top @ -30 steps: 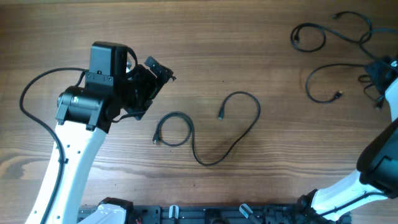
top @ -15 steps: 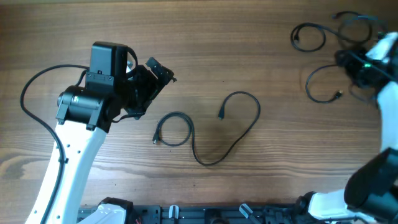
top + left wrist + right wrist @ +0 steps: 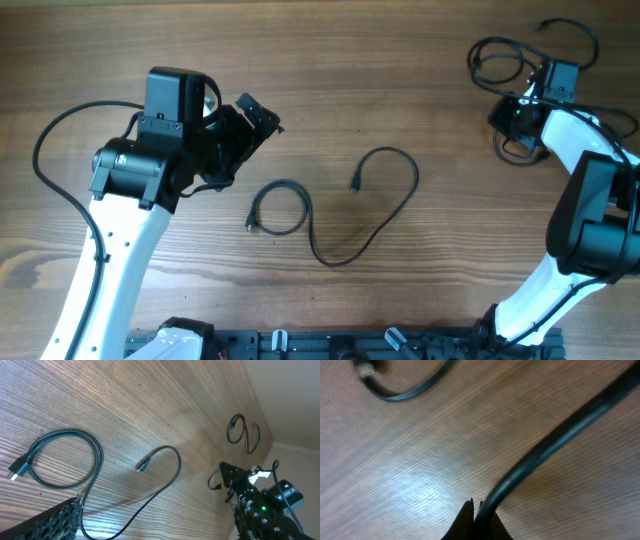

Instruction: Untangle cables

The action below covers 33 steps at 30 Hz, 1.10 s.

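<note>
Right gripper (image 3: 513, 118) has swung in from the right edge of the table (image 3: 400, 60) and now sits over the right-hand cables (image 3: 500, 62). Its jaws have gone from apart to together. Left arm unchanged.

Cables: thin black cords with small plug ends. Several lie as loose loops at the far right, overlapping a little. One more, the long cord (image 3: 385, 200), lies alone mid-table in an open S with a coil at its left end, well apart from the rest.

Handling, as judged: light and limp, with some spring in the coils, so they will drag and flop rather than lift as a shape. Smooth jacket, likely to slide through a loose pinch. Not fragile, but plugs may snag on crossing loops. Best hold is mid-run, a little behind a plug and away from crossings, so one strand comes free alone.

Right arm: reaches far forward, wrist bent down and inward. Wrist view shows fingertips (image 3: 467, 520) closed, low over the wood. A cord (image 3: 555, 435) runs out right at the tips. Looks pinched, not certain. Another plug end (image 3: 365, 369) lies near.

Left gripper (image 3: 256, 118): jaws wide, holding nothing, hovering up-left of the long cord's coil.
</note>
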Each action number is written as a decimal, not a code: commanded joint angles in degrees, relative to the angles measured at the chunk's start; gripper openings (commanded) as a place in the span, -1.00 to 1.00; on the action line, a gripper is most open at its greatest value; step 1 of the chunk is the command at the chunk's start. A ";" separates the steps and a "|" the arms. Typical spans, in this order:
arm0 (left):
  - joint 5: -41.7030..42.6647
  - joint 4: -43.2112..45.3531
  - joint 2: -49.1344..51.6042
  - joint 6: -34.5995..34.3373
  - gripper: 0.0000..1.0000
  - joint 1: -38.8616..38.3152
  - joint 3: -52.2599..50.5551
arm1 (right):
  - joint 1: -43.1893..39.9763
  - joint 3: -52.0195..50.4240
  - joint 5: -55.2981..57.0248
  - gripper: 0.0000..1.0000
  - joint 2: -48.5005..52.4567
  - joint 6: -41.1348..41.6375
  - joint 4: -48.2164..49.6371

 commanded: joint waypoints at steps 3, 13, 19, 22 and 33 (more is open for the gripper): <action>-0.96 0.17 0.22 1.40 1.00 -0.31 0.13 | 0.94 2.54 -8.98 -0.91 1.07 -1.75 6.23; -0.96 0.22 0.22 1.40 1.00 -0.31 0.13 | 0.79 5.77 -0.96 0.90 1.07 -7.13 -5.05; -0.96 0.22 0.22 1.40 1.00 -0.31 0.13 | -2.38 7.93 -0.92 0.86 -10.12 -7.52 -7.37; -0.96 0.22 0.22 1.40 1.00 -0.31 0.13 | -7.67 8.02 -0.61 0.41 -15.04 -7.50 -6.01; -0.94 0.20 0.22 1.38 0.99 -0.31 0.13 | -19.58 7.89 6.82 -0.72 4.59 -7.67 -2.27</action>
